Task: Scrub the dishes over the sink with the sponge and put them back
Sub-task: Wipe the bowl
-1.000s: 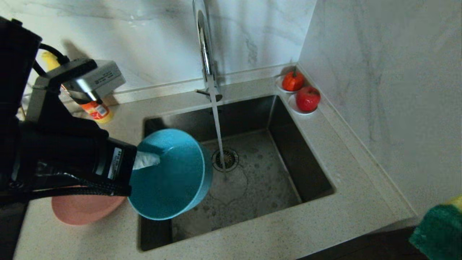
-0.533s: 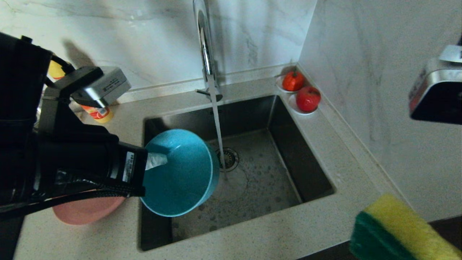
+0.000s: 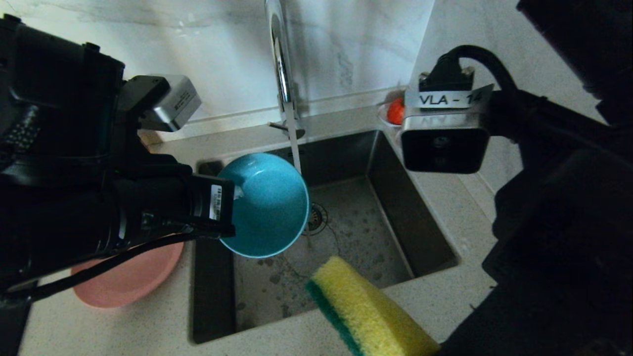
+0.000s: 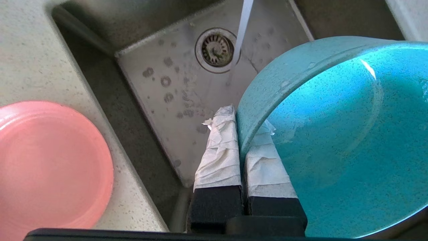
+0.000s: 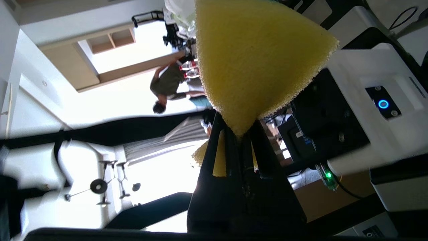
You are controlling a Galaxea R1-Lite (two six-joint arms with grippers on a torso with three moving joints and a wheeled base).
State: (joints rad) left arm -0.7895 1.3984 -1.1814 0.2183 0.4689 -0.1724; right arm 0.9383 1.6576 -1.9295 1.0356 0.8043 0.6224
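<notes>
Since sponge [image 3: 368, 311] entered over sink [image 3: 395, 198], teal bowl [image 3: 269, 205] shifted sideways.

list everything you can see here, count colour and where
bowl: 1, teal, tilted over the sink, rim gripped by the left gripper
sponge: 1, yellow with green layer, above the sink's near edge, held by the right gripper
plate: 1, pink, on the counter left of the sink
sink: 1, dark steel, set in the counter
tap: 1, chrome, behind the sink, water running
red fruit: 1 showing, far right corner, mostly hidden
left gripper: 1, black with white-wrapped jaws, shut on the bowl's rim
right gripper: 1, black, shut on the sponge
</notes>
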